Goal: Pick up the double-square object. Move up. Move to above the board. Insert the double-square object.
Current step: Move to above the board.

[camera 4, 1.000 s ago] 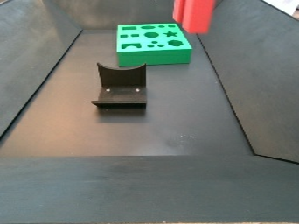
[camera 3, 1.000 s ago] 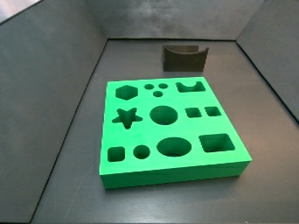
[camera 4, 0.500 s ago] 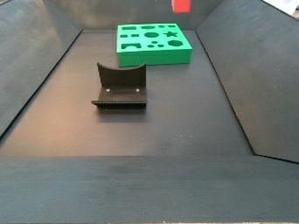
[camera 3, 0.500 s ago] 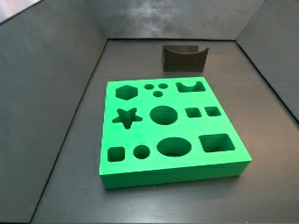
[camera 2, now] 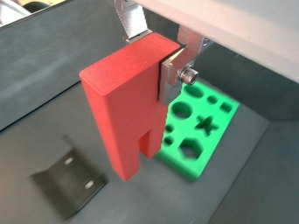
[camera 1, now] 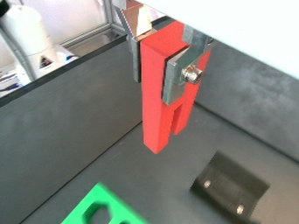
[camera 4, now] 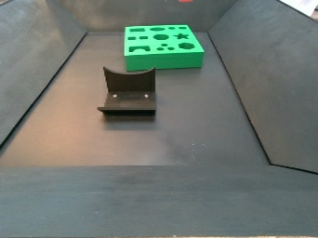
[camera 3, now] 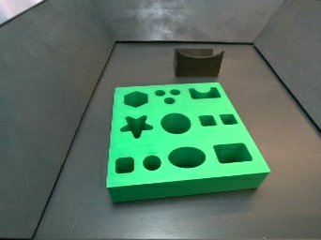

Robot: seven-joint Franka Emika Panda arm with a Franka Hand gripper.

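the gripper (camera 1: 162, 59) is clamped on the upper part of the bar (camera 1: 162, 92), silver fingers (camera 2: 177, 63) against its sides, prongs pointing down. in both wrist views the bar hangs high above the floor, clear of the board (camera 2: 197, 127). the fixture (camera 4: 126, 91) stands near the board, apart from it.

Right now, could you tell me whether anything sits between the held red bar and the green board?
Nothing visible does. The gripper holds the red bar high, and the black fixture shows on the floor below it beside the green board.
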